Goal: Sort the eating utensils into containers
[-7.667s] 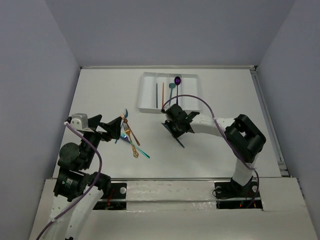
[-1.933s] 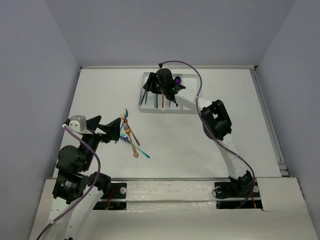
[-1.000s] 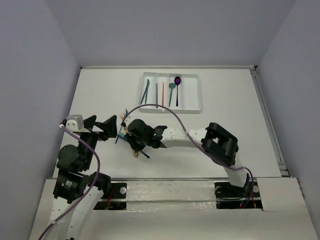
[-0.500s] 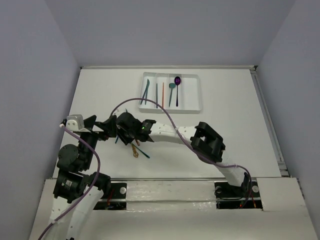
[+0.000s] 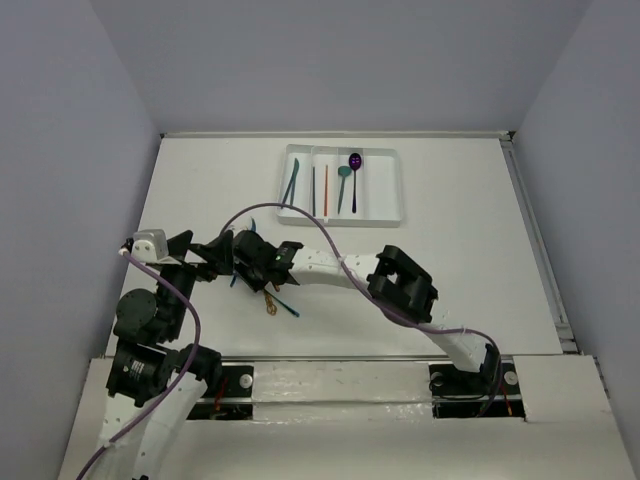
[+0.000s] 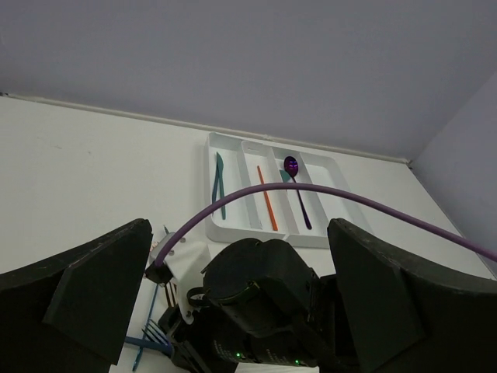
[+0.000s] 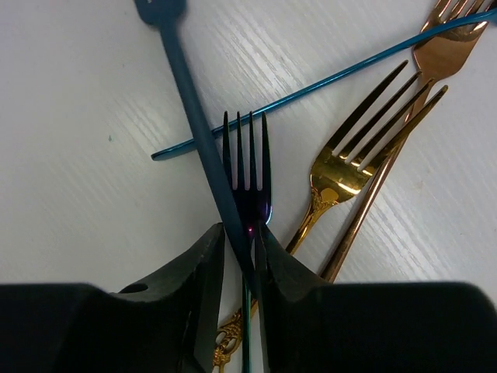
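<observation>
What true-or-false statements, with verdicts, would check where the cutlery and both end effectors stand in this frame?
1. The rightmost compartment of the white plastic cutlery tray holds no utensil. True.
2. The purple metal spoon lies outside the tray. False: it lies in the tray, beside the teal metal spoon.
3. The right end effector has its fingers on either side of the dark slim metal fork. True.
4. The left end effector is shut on a utensil. False: its jaws stand wide open, empty.
5. The thin orange stick shares a compartment with the teal metal knife. False: it lies one compartment to the right.
</observation>
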Robot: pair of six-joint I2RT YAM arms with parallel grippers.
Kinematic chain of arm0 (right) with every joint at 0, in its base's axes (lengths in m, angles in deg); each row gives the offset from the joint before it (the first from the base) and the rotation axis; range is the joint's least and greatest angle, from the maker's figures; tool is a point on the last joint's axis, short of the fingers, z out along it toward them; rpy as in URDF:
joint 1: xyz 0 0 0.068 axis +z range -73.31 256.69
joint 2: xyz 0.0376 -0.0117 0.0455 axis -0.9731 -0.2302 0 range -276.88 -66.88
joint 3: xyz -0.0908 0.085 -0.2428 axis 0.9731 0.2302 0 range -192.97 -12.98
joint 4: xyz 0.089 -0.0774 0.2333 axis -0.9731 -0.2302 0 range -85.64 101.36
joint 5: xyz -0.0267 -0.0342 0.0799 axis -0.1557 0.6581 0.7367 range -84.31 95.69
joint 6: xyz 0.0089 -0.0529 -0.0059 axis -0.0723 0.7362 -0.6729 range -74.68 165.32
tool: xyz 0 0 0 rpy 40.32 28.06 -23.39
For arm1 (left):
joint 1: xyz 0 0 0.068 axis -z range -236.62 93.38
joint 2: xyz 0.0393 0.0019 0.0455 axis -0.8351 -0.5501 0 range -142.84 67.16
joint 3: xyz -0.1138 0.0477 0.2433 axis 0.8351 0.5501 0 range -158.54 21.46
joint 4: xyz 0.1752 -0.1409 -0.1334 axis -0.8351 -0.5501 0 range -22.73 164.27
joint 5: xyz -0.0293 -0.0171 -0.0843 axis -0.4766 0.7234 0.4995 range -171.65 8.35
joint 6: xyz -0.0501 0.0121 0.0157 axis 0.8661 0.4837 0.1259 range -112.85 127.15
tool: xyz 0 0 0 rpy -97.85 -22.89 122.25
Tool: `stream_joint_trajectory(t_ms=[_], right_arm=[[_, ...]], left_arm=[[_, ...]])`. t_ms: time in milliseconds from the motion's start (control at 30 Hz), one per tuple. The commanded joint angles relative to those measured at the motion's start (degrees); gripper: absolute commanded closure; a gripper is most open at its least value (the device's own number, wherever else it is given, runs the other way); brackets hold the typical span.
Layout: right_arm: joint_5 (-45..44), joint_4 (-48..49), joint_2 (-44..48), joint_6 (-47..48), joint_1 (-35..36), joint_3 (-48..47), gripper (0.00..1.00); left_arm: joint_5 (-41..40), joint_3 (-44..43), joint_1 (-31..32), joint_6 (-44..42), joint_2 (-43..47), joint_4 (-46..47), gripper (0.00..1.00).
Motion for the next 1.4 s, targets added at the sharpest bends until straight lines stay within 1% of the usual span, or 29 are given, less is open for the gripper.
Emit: stream_joint_trajectory(t_ms=[0,67,100,200,400,533,767,833,967,1033,1133,1200,1233,1300,1367], right_arm=[[-0.5,0.6,1.3,-0.2,0.2,-1.4,0.75],[-0.7,0.8,1.5,-0.4,0.2,-1.3,0.79],[-0.5,0.9,1.7,-0.7,0.2,-1.3,0.87],[-0.6,1.2,2.0,-1.0,0.7,-1.1,0.99],[-2.0,6.5,6.4,-2.6,0.7,2.3,1.00],[-3.7,12.7,11.5,-3.5,0.7,5.8,1.00],[-7.0,15.5,15.7,-3.6,0.7,9.4,1.00],[-8.4,16.4,17.9,-3.9,0.0,11.8,1.00],[-8.6,18.9,23.3,-5.6,-4.9,16.7,1.00],[-7.6,19.9,25.8,-6.7,-7.4,21.4,1.00],[-6.2,21.5,31.8,-7.9,-14.4,27.6,1.00],[-5.9,21.9,34.2,-8.4,-17.1,30.6,1.00],[-6.0,22.3,35.4,-8.4,-20.0,33.6,1.00],[-5.8,22.8,38.6,-8.8,-23.0,37.8,1.00],[-5.3,23.0,40.7,-8.7,-27.1,40.0,1.00]], left_arm=[[0.5,-1.3,-0.3,-0.2,0.7,2.1,0.01],[0.9,-1.3,-0.3,-0.1,0.7,2.0,0.01],[0.9,-1.2,-0.3,-0.1,0.7,2.1,0.01],[1.0,-1.2,-0.3,-0.1,0.7,2.1,0.01],[1.0,-1.3,-0.3,0.0,0.7,2.2,0.01],[0.8,-1.3,-0.3,0.0,0.7,2.2,0.01],[0.9,-1.3,-0.3,0.0,0.9,2.1,0.01],[0.9,-1.3,-0.3,-0.1,0.8,2.1,0.01],[1.1,-1.2,-0.3,-0.1,0.8,2.1,0.01],[1.1,-1.2,-0.3,-0.1,0.9,2.1,0.01],[1.4,-1.2,-0.3,-0.1,1.1,2.1,0.01],[1.5,-1.2,-0.3,0.0,1.2,2.1,0.01],[1.5,-1.2,-0.3,0.0,1.2,2.1,0.01],[1.8,-1.1,-0.3,-0.1,1.3,2.2,0.01],[2.0,-1.1,-0.3,0.0,1.3,2.2,0.01]])
